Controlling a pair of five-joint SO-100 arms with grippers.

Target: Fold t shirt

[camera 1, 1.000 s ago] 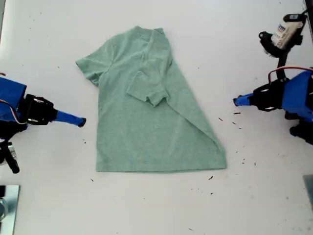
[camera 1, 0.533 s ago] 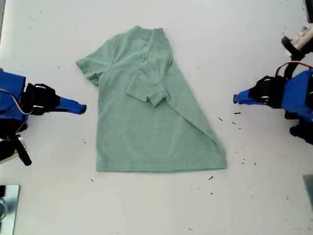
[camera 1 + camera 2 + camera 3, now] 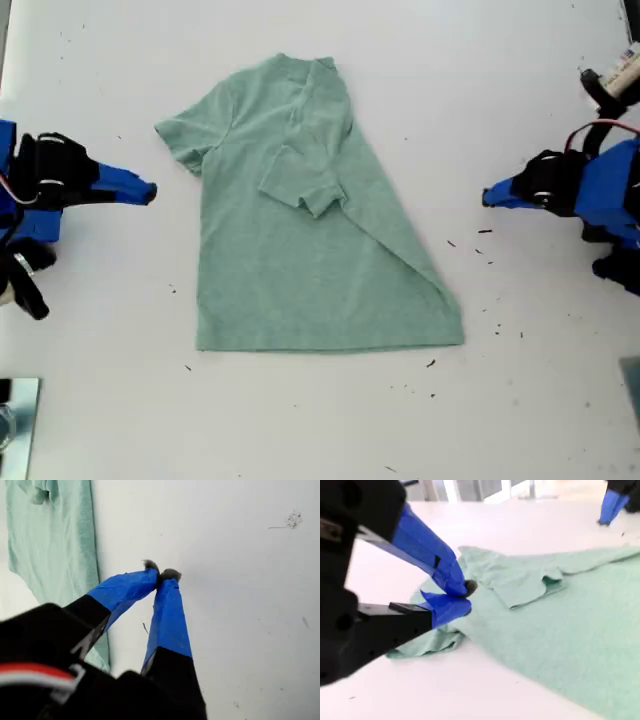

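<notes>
White desk (image 3: 520, 80) holds the t shirt (image 3: 300, 260) mid-frame. My first pincer (image 3: 487, 197), closed and empty, at the exterior view's right; my second pincer (image 3: 150, 191), closed and empty, beside its sleeve.

The t shirt (image 3: 310, 240) is soft matt cloth; the table (image 3: 520, 80) smooth white; gripper fingers (image 3: 167, 615) wrapped in blue tape.

Sage-green t shirt (image 3: 320, 250) lies flat, 1 side folded.

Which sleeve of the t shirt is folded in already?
The sleeve lying over the chest of the t shirt. The other sleeve sticks out flat toward the exterior view's left, near my second gripper.
</notes>
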